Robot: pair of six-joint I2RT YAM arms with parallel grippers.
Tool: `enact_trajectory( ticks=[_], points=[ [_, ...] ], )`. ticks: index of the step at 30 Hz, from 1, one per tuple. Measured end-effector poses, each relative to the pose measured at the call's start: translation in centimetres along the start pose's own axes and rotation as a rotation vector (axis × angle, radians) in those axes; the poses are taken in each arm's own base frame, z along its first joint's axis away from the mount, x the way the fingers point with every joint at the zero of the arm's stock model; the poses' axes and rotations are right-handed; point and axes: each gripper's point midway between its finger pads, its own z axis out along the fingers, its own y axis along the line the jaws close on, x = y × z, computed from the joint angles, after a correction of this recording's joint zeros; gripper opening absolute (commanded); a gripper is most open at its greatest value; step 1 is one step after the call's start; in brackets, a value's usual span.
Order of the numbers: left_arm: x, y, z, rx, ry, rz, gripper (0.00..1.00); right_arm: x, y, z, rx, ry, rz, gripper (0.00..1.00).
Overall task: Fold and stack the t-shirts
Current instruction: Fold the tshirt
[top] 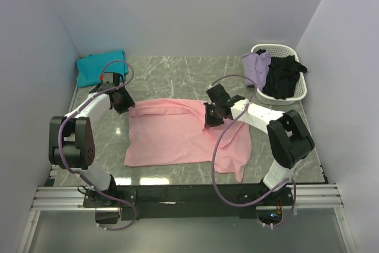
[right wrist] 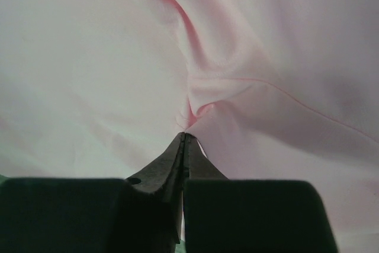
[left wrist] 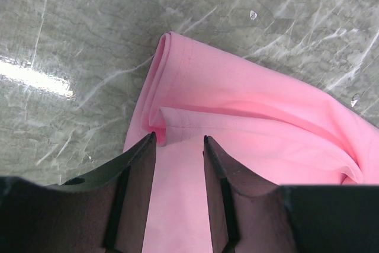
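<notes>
The right gripper (right wrist: 185, 140), jaws pinched shut, bunches the pink t-shirt (top: 172, 137) to lift a fold. The left gripper (left wrist: 179, 140) straddles its far-left corner half open, seemingly gripping nothing.

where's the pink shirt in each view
Top: pink shirt in the centre.
Left wrist: centre to lower right, folded corner by the left pincer.
Right wrist: fills the frame, pinched by the right pincer.
Shared landmark: the pincers, both at the shirt in the top view.

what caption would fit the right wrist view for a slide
Right gripper pinched shut on a small fold of the pink shirt, the cloth puckering at its tips.
</notes>
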Motion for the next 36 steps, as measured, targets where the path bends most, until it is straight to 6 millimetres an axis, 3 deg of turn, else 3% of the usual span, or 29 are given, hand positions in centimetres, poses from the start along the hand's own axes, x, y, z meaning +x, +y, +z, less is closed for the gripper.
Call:
enact_trajectory(
  ticks=[4,6,8,9,12,15,17,22,25,30,34,36],
  points=[
    [0.0,0.0,0.0,0.000,0.000,0.000,0.43,2.0,-0.2,0.0,0.014,0.042,-0.020,0.07],
    [0.0,0.0,0.0,0.000,0.001,0.000,0.43,3.3,0.0,-0.4,0.017,0.063,-0.034,0.18],
    [0.0,0.0,0.0,-0.001,0.000,0.000,0.44,4.0,0.0,-1.0,0.033,0.069,-0.043,0.22],
    [0.0,0.0,0.0,-0.002,0.001,0.001,0.44,4.2,0.0,-1.4,0.041,0.067,-0.047,0.44],
    [0.0,0.1,0.0,-0.005,0.000,0.001,0.45,4.0,-0.1,-3.1,0.053,0.016,-0.044,0.58],
    [0.1,0.3,0.0,-0.011,0.000,0.001,0.47,2.0,0.4,-5.2,0.045,-0.076,-0.052,0.58],
    [0.3,0.4,0.1,-0.015,0.005,0.000,0.57,0.4,1.2,-5.8,0.041,-0.111,-0.065,0.58],
    [0.6,0.7,0.2,-0.021,0.010,0.001,0.55,-4.2,4.2,-5.1,0.005,-0.163,-0.107,0.58],
    [0.7,0.7,0.5,-0.024,0.014,0.001,0.47,-5.2,4.8,-4.3,0.001,-0.162,-0.123,0.58],
    [1.2,1.1,1.7,-0.039,0.037,0.000,0.29,-5.2,4.8,-4.1,0.003,-0.155,-0.133,0.58],
    [1.4,1.2,2.2,-0.042,0.045,-0.002,0.05,-5.0,4.7,-4.0,0.004,-0.150,-0.135,0.58],
    [1.5,1.3,2.3,-0.043,0.048,-0.005,0.01,-4.8,4.6,-3.9,0.005,-0.146,-0.136,0.58]
  ],
)
